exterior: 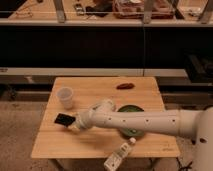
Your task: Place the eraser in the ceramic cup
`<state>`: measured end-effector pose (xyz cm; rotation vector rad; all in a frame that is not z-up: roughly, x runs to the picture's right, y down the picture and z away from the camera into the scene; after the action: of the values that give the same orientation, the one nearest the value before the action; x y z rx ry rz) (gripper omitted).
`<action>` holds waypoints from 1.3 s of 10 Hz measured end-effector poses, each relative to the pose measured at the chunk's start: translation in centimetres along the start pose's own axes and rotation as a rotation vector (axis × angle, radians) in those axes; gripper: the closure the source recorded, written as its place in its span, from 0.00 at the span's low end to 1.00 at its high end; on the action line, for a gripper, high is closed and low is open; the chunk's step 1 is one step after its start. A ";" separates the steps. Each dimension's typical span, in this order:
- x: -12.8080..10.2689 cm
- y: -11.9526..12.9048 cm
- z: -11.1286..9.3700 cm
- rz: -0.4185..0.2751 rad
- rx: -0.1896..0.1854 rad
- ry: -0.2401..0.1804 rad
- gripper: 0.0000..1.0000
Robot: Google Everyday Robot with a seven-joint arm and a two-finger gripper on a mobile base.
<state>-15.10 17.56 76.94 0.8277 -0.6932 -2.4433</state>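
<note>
**While eraser hangs short of cup: slip and knock risks**

Since the gripper (75, 122) is clamped on only the right end of the eraser (63, 120), the hold looks thin. The block is tilted and seems well clear of the table (47, 145), front-left. The cup (65, 97) stands upright just behind it, near the left edge.

- Slip: an end-on pinch could let the block swing or drop during the lift.
- Knock: the cup looks light. If the eraser travels low, it may strike the wall rather than clear the rim and tip the cup over.
- Fit: the block looks about as long as the cup is tall. Released flat, it may bridge the rim, so it likely needs to go in end-first.
- Sweep: the arm (145, 122) lies across the plate (129, 108), with the bottle (118, 157) near the front edge. A low swing could drag either.
</note>
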 end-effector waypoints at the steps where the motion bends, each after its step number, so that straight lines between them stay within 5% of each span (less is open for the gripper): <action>1: -1.7 0.6 -1.1 0.036 -0.012 -0.034 1.00; 3: -3.9 2.1 -2.7 0.105 -0.038 -0.079 1.00; 5: -3.8 4.0 -3.9 0.141 -0.077 -0.082 1.00; 13: 3.0 15.3 -6.8 0.082 -0.217 -0.064 1.00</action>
<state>-8.76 2.03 79.99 0.6269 -0.4638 -2.4256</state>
